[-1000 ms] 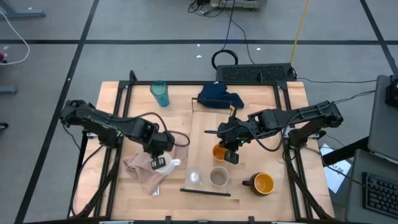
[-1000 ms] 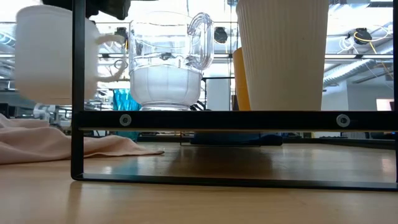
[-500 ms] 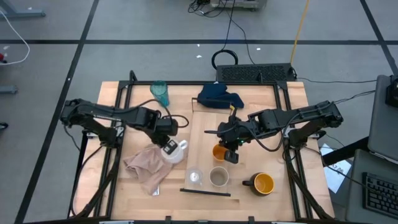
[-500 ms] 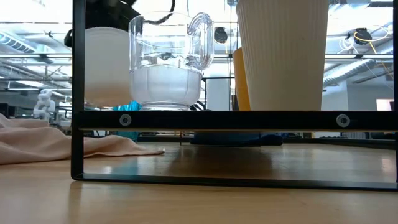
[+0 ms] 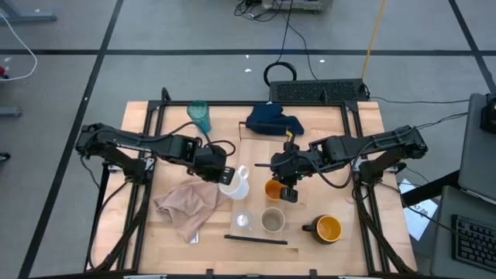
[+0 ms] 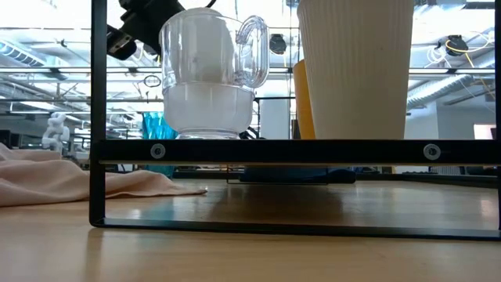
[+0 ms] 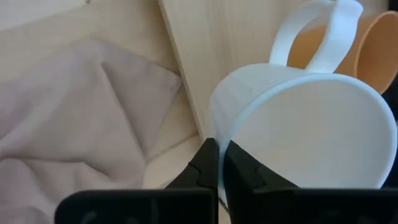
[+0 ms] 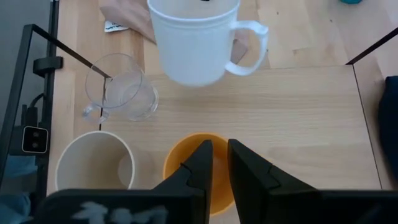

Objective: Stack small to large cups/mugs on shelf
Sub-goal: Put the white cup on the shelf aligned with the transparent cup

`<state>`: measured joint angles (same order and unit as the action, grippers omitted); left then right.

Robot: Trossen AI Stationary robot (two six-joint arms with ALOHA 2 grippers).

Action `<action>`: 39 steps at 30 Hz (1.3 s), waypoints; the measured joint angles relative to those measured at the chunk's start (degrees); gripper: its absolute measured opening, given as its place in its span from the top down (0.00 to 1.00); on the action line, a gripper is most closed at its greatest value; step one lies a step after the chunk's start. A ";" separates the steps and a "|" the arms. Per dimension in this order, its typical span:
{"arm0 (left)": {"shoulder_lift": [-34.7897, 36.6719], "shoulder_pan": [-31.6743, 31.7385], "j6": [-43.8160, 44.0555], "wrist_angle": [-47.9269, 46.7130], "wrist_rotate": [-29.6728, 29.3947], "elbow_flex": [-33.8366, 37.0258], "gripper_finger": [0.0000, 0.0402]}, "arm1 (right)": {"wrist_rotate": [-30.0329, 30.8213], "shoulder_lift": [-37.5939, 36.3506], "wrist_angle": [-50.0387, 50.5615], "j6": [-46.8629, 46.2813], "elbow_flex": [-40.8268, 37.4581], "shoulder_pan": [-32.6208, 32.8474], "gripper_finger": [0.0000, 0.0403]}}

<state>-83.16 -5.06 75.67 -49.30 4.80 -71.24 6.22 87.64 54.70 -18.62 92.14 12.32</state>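
Observation:
My left gripper (image 5: 225,177) is shut on the white mug (image 5: 235,184), which hangs over the left edge of the shelf (image 5: 310,167). My right gripper (image 5: 283,186) is shut on the small orange cup (image 5: 271,188) over the shelf. Near the shelf's dark front strip, the tiny clear cup (image 5: 243,221) and the beige cup (image 5: 272,221) stand on their bases. To their right stands the dark yellow-lined mug (image 5: 328,229). The teal tumbler (image 5: 200,116) stands upright at the far left of the table. My left gripper pinches the white mug's rim (image 7: 227,134), one finger inside the mug and one outside. The fingers slant down from the table's left. The mug hangs clear of the table, mouth up, its handle (image 8: 249,46) on the far side from the fingers. My right gripper pinches the orange cup's rim (image 8: 217,146), one finger over the inside and one outside. The fingers slant down from the table's right. The cup stays mouth up; whether its base rests on the shelf I cannot tell.
A crumpled pink cloth (image 5: 182,205) lies left of the shelf, under the left arm. A dark blue cloth (image 5: 273,120) lies at the shelf's far end. A black frame (image 6: 98,117) carries the shelf's front edge above the table. Bare shelf lies between the orange cup and the blue cloth.
My left gripper has carried the white mug toward the table's right edge and a little toward the far edge, from above the pink cloth to the shelf's left edge. It has rolled on the way, so the mug has turned about. It stays lifted.

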 joint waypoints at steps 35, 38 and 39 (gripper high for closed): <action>-25.32 -0.11 -3.25 -26.51 -4.73 -33.32 0.99 | -0.48 -2.27 1.62 2.41 0.04 2.08 0.90; -25.14 -0.11 -2.32 -26.38 -5.08 -33.35 0.99 | -0.44 -3.40 1.69 2.59 0.04 2.23 0.90; -25.11 -0.11 -2.08 -26.50 -5.32 -33.37 0.99 | -0.44 -3.81 1.81 2.59 0.02 2.36 0.90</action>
<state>-108.27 -5.17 73.59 -75.80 -0.52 -104.61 5.78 83.83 56.51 -16.03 92.16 14.68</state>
